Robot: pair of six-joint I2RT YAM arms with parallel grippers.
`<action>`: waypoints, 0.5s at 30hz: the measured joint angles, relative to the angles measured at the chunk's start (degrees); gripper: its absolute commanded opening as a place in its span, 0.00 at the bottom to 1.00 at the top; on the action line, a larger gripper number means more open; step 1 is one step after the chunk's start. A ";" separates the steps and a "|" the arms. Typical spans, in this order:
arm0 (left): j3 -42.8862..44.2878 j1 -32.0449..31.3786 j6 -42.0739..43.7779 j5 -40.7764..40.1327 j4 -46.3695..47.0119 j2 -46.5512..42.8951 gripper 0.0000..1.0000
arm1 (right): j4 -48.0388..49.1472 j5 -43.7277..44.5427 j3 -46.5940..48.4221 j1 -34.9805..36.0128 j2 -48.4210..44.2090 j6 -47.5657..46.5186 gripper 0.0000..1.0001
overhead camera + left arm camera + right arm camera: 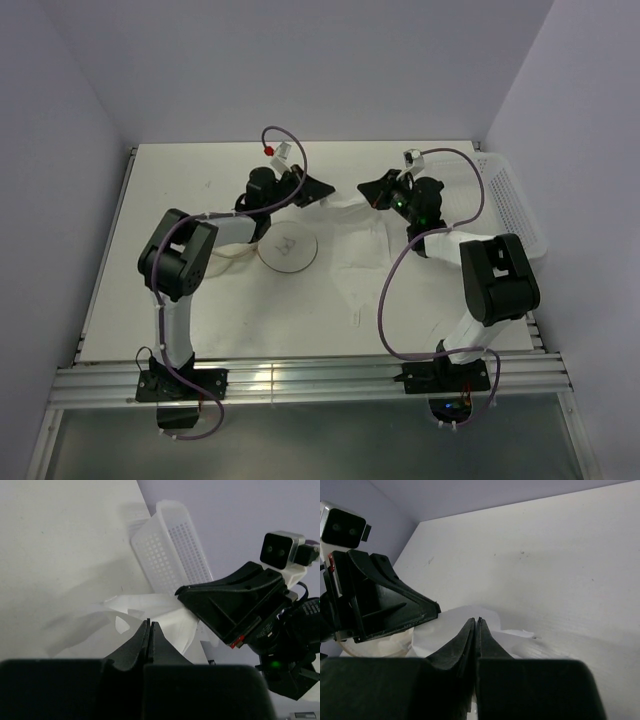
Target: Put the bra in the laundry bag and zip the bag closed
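The bra point(358, 245) is a crumpled white cloth spread on the table right of centre, with one edge drawn up between my two grippers. My left gripper point(326, 189) is shut, its tips point(149, 623) pinched at the raised edge of the bra point(165, 607). Facing it a short way off, my right gripper point(366, 188) is also shut on the bra point(451, 622), tips point(476, 620) together. The laundry bag point(287, 250) lies flat as a round tan-rimmed disc with a small black bra symbol, just below my left gripper and beside the bra. Part of its rim point(372, 649) shows under the left gripper.
A white perforated plastic basket point(515, 205) leans at the table's far right edge, also seen behind the cloth in the left wrist view point(170, 545). Purple cables loop above both arms. Walls close in the table at the back and on both sides.
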 measured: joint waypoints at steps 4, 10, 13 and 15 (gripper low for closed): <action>-3.72 -0.74 0.35 0.63 2.01 -1.92 0.00 | -2.82 0.70 0.04 -0.02 -1.01 0.09 0.47; -7.69 -4.55 4.83 1.77 3.48 -5.90 0.00 | -15.61 5.14 1.81 -0.02 -4.68 -0.52 0.77; -7.98 -7.61 9.49 1.70 2.36 -7.32 0.00 | -23.28 8.50 3.69 -0.04 -8.41 -0.68 0.75; -8.00 -9.42 12.28 1.57 1.31 -8.09 0.00 | -26.14 10.01 4.09 -0.04 -10.62 -0.48 0.72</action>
